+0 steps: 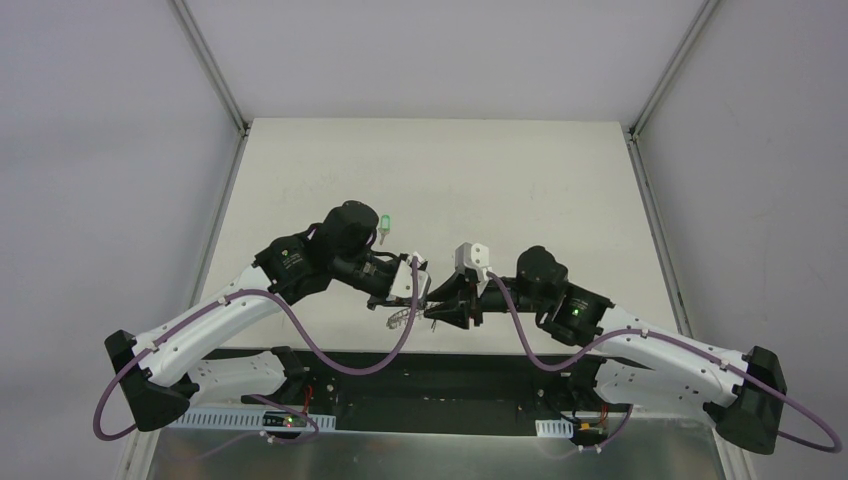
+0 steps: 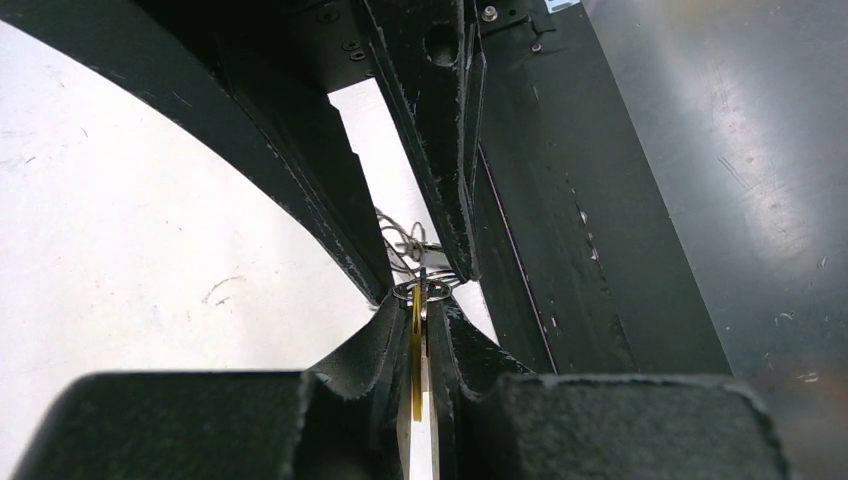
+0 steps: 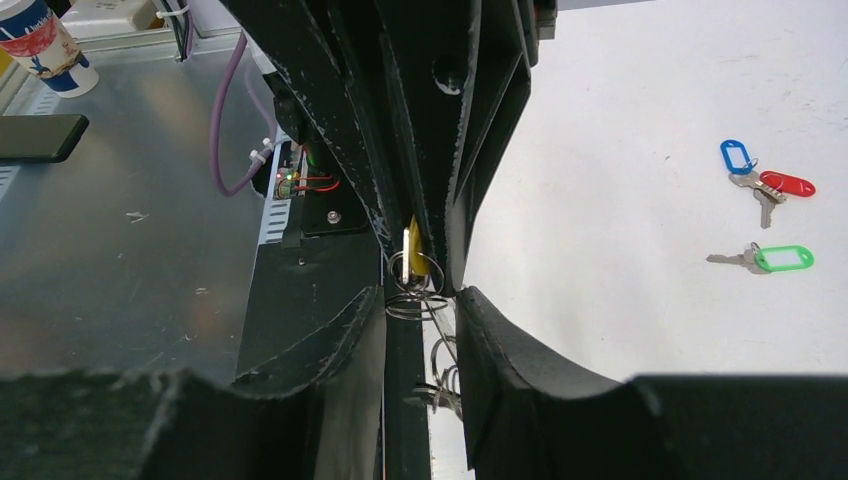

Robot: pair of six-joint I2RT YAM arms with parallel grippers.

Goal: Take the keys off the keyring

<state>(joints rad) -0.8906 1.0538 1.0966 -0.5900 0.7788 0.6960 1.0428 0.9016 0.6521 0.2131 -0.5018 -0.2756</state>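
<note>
From above, the left tool and right tool meet tip to tip over the worktop's near edge. The left wrist view shows the left tool clenched on the yellow-tagged key, not yet off the keyring. In the right wrist view the right tool is part open around the keyring, while the blue-tagged key, red-tagged key and green-tagged key lie loose on the worktop, so apparently only the yellow remains

No readable text, print on cup (red, blurred) illegible
</note>
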